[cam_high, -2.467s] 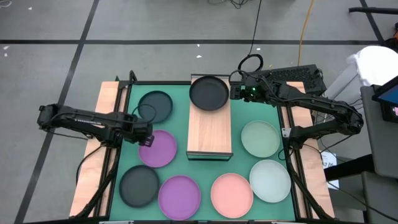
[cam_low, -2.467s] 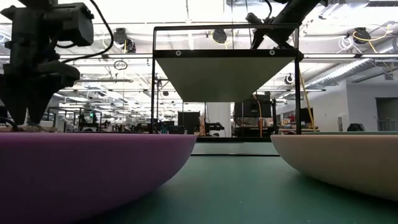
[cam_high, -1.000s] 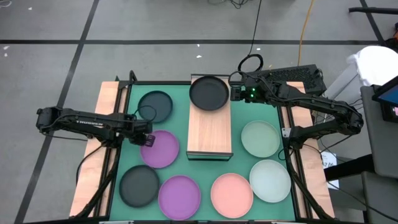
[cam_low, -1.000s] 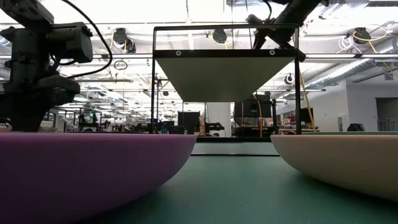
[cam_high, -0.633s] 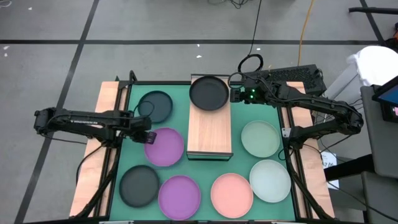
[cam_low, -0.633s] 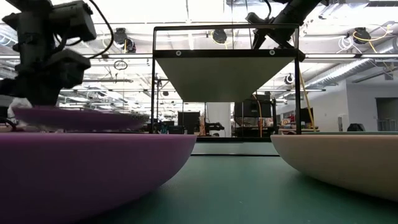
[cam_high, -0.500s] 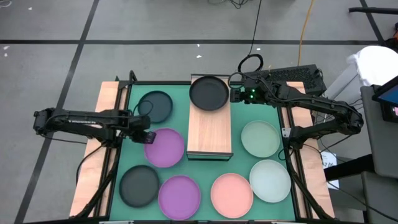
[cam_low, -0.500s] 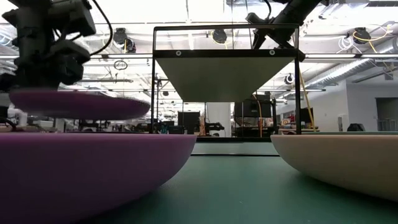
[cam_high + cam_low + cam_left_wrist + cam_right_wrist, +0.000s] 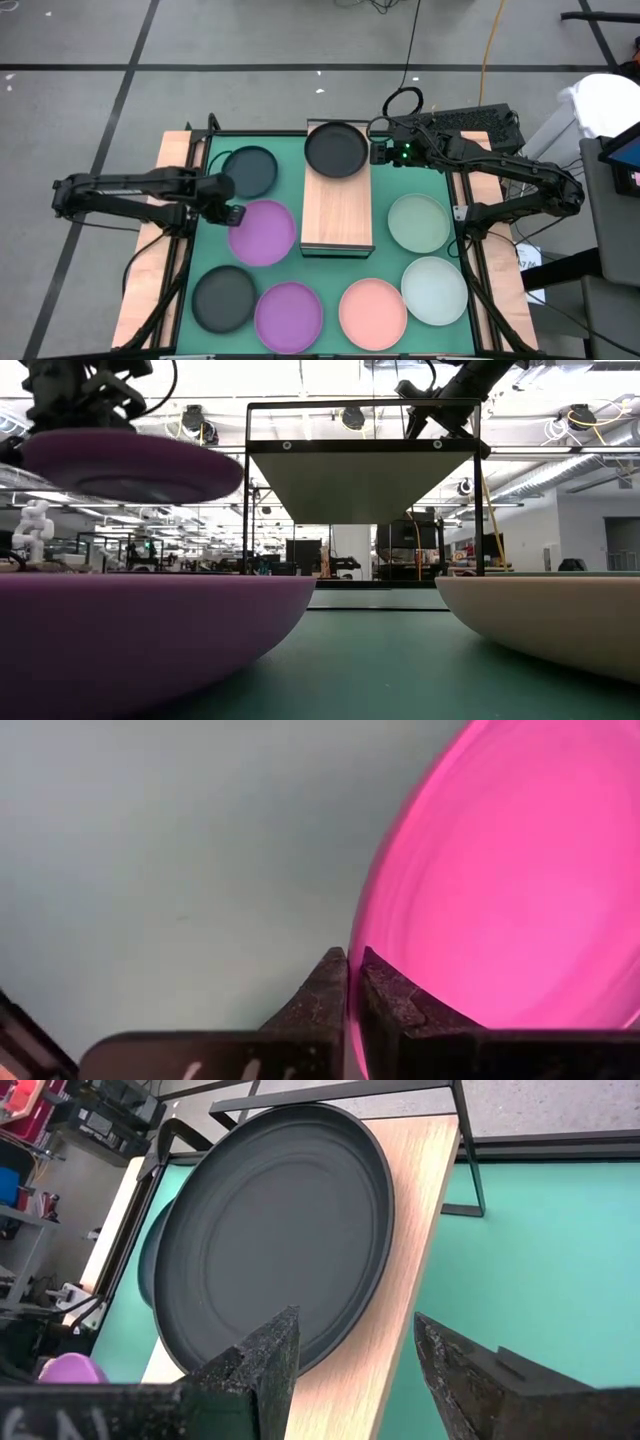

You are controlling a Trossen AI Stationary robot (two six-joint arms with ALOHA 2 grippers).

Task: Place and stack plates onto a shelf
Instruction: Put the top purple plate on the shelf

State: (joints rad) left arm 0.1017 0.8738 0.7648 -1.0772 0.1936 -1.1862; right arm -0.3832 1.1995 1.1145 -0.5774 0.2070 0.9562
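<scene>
Green matting (image 9: 385,260) is spread over the table; a round purple plate (image 9: 262,232) is pinched by its rim, lifted, in the left pincer (image 9: 233,213). One dark grey plate (image 9: 336,149) is seated on the grained wooden shelf (image 9: 337,212), the right pincer (image 9: 376,150) held agape beside it.

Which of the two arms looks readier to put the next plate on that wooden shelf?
Probably the left. Its left gripper is shut on a purple plate, lifted above the mat beside the shelf. The right gripper is open and empty by the dark grey plate on the shelf.
</scene>
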